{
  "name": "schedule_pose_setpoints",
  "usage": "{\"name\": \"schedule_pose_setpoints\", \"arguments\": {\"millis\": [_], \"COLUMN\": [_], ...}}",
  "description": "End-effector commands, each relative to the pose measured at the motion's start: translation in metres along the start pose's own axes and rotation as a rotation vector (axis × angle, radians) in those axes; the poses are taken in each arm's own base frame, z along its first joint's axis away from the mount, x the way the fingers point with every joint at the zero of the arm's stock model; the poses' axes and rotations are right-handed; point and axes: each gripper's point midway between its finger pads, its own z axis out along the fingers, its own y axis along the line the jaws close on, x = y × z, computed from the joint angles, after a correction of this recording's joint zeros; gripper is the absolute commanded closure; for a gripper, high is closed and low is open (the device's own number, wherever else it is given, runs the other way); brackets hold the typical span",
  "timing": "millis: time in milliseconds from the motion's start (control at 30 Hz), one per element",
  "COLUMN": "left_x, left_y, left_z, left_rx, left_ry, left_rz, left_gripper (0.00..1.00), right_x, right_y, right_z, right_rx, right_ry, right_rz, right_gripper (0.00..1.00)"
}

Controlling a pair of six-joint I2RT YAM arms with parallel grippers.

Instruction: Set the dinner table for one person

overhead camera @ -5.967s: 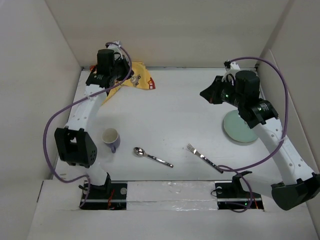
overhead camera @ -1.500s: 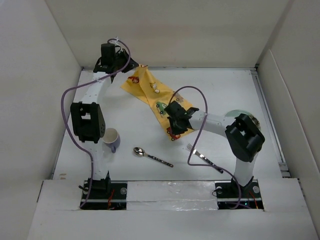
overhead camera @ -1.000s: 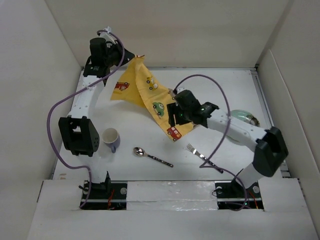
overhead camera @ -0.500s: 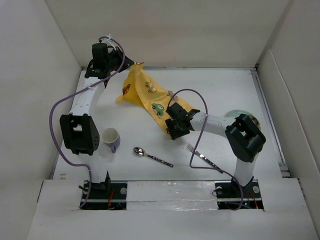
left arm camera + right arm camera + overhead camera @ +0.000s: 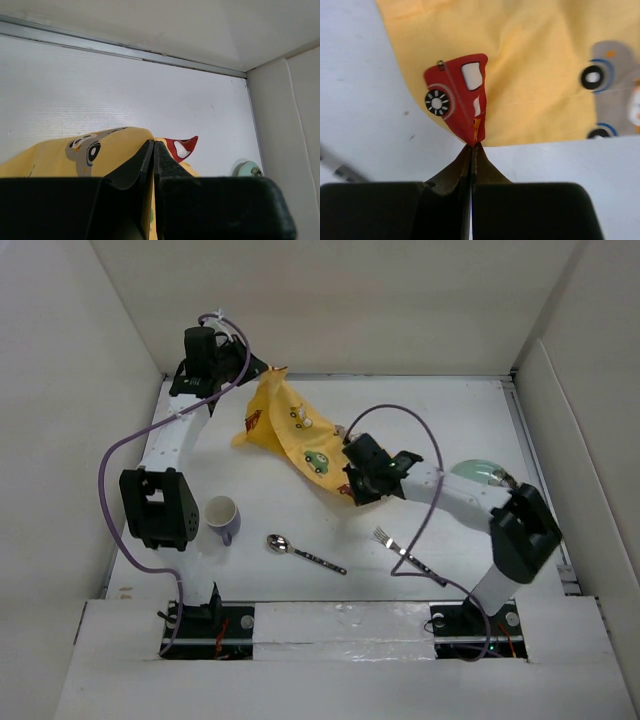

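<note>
Left fingers (image 5: 132, 167), upper left, and right fingers (image 5: 452, 172), centre, each clamped tight on a yellow cloth (image 5: 300, 435) corner.

Top external: was fixed high at the near edge, faced down and forward, and stood far enough off to take in the whole table (image 5: 420, 410). Left wrist: sat high and close behind the left gripper (image 5: 153, 149) and faced across the table to the far wall (image 5: 125, 15). Right wrist: sat very close above the right gripper (image 5: 471, 148) and faced almost straight down. Shared: the cloth (image 5: 300, 435) showed in all three views, the plate (image 5: 480, 472) in the top and left-wrist views.
</note>
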Motion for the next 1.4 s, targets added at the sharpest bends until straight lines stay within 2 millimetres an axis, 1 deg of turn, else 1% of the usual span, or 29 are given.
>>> {"name": "schedule_pose_setpoints", "arguments": {"millis": [0,33,67,100,200,233,333,433,500,533,567,633,667,700,767,800,833,900,933,967,1033,1067,1133,1167,1200,1233,1267,1300,1367], "left_x": [-0.033,-0.038,-0.056,-0.057,-0.078,-0.085,-0.098,-0.099,-0.091,-0.086,-0.075,-0.058,-0.042,-0.036,-0.017,-0.015,-0.005,-0.002,0.013,0.007,0.018,0.002,0.006,-0.007,-0.012,-0.018,-0.029,-0.037,-0.052], "left_y": [-0.039,-0.044,-0.057,-0.057,-0.071,-0.079,-0.078,-0.078,-0.074,-0.073,-0.065,-0.052,-0.036,-0.029,-0.001,0.009,0.03,0.048,0.075,0.072,0.098,0.095,0.108,0.103,0.108,0.115,0.108,0.115,0.113], "left_z": [-0.036,-0.043,-0.062,-0.062,-0.095,-0.111,-0.147,-0.17,-0.169,-0.166,-0.157,-0.143,-0.132,-0.126,-0.103,-0.095,-0.075,-0.053,-0.028,-0.015,0.015,0.022,0.041,0.044,0.047,0.048,0.045,0.041,0.027], "left_rx": [0.071,0.073,0.074,0.074,0.093,0.105,0.114,0.097,0.088,0.098,0.099,0.102,0.085,0.073,0.026,0.004,-0.038,-0.065,-0.107,-0.096,-0.156,-0.147,-0.176,-0.172,-0.195,-0.21,-0.2,-0.213,-0.229], "left_ry": [-0.09,-0.104,-0.153,-0.154,-0.222,-0.252,-0.312,-0.353,-0.325,-0.305,-0.274,-0.222,-0.189,-0.179,-0.128,-0.123,-0.089,-0.068,-0.015,-0.014,0.019,-0.011,0.0,-0.012,-0.025,-0.033,-0.054,-0.074,-0.111], "left_rz": [0.073,0.086,0.105,0.106,0.106,0.111,0.073,0.057,0.033,0.02,-0.005,-0.063,-0.092,-0.111,-0.165,-0.176,-0.204,-0.226,-0.262,-0.248,-0.266,-0.25,-0.258,-0.253,-0.245,-0.243,-0.23,-0.223,-0.198], "left_gripper": [1.0,1.0,1.0,1.0,1.0,1.0,1.0,1.0,1.0,1.0,1.0,1.0,1.0,1.0,1.0,1.0,1.0,1.0,1.0,1.0,1.0,1.0,1.0,0.95,0.78,0.69,0.6,0.45,0.35], "right_x": [-0.09,-0.098,-0.114,-0.124,-0.139,-0.15,-0.164,-0.177,-0.194,-0.198,-0.203,-0.218,-0.221,-0.226,-0.229,-0.233,-0.235,-0.242,-0.249,-0.254,-0.267,-0.269,-0.27,-0.286,-0.287,-0.291,-0.3,-0.303,-0.305], "right_y": [0.009,0.005,-0.001,0.0,-0.014,-0.02,-0.034,-0.057,-0.084,-0.085,-0.091,-0.11,-0.118,-0.126,-0.139,-0.144,-0.152,-0.165,-0.177,-0.185,-0.2,-0.207,-0.219,-0.221,-0.223,-0.224,-0.225,-0.226,-0.228], "right_z": [-0.137,-0.162,-0.205,-0.228,-0.279,-0.311,-0.358,-0.372,-0.362,-0.354,-0.328,-0.305,-0.287,-0.252,-0.218,-0.185,-0.17,-0.14,-0.112,-0.099,-0.062,-0.052,-0.021,-0.027,-0.025,-0.023,-0.027,-0.03,-0.038], "right_rx": [-0.096,-0.1,-0.12,-0.143,-0.153,-0.167,-0.192,-0.166,-0.123,-0.159,-0.176,-0.214,-0.228,-0.233,-0.253,-0.245,-0.238,-0.22,-0.204,-0.2,-0.159,-0.147,-0.13,-0.135,-0.128,-0.125,-0.128,-0.126,-0.113], "right_ry": [-0.361,-0.41,-0.503,-0.56,-0.648,-0.724,-0.826,-0.874,-0.885,-0.866,-0.819,-0.811,-0.783,-0.724,-0.662,-0.611,-0.597,-0.567,-0.532,-0.52,-0.488,-0.471,-0.434,-0.467,-0.458,-0.464,-0.482,-0.492,-0.512], "right_rz": [0.037,0.039,0.06,0.072,0.102,0.123,0.165,0.207,0.257,0.257,0.294,0.343,0.393,0.42,0.461,0.482,0.5,0.533,0.557,0.572,0.606,0.624,0.668,0.673,0.681,0.684,0.687,0.687,0.681], "right_gripper": [1.0,1.0,1.0,1.0,1.0,1.0,1.0,1.0,1.0,1.0,1.0,1.0,1.0,1.0,1.0,1.0,1.0,1.0,1.0,1.0,1.0,1.0,1.0,0.94,0.86,0.78,0.6,0.5,0.29]}}
